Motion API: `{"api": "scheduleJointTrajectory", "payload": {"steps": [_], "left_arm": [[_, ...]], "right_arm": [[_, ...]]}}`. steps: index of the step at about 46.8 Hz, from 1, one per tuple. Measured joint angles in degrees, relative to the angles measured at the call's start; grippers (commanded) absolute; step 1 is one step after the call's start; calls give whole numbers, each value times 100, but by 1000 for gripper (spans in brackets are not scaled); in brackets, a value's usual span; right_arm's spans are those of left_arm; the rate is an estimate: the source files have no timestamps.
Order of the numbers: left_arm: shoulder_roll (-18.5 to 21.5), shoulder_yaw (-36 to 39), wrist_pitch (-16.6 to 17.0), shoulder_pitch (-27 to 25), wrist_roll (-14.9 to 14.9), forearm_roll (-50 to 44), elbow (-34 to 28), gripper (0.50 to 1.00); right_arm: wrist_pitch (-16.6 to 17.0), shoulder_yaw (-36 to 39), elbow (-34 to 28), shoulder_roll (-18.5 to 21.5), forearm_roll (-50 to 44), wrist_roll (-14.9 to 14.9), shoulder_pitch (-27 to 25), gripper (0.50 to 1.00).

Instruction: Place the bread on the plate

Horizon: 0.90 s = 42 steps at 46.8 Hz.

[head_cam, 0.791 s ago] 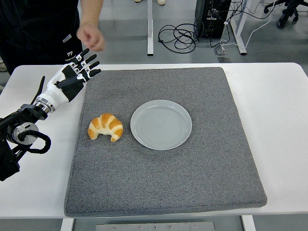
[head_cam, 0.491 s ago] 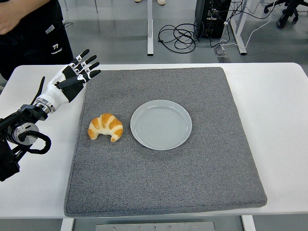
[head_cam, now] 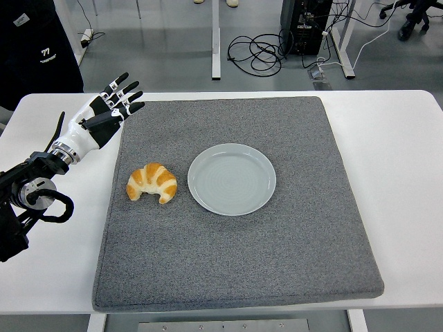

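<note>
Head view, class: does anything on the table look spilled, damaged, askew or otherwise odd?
Nothing stands out. The croissant lies whole on the grey mat, apart from the empty plate. The left hand hovers open at the mat's far left corner.

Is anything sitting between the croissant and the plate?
Nothing visible: only bare grey felt mat lies between the golden croissant and the round pale-grey plate just right of it.
</note>
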Motion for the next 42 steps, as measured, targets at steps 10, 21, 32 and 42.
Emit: {"api": "scheduleJointTrajectory", "payload": {"steps": [10, 21, 32, 42], "left_arm": [[0, 0, 42, 1, -21, 0, -1, 966], [-9, 4, 43, 1, -21, 6, -1, 966], [-23, -16, 43, 1, -22, -9, -2, 966], [-25, -25, 43, 1, -22, -9, -2, 966]], "right_arm": [[0, 0, 0, 0, 0, 0, 0, 1000], [0, 0, 0, 0, 0, 0, 0, 1000], [0, 0, 0, 0, 0, 0, -1, 1000], [0, 5, 0, 0, 0, -3, -1, 1000]]}}
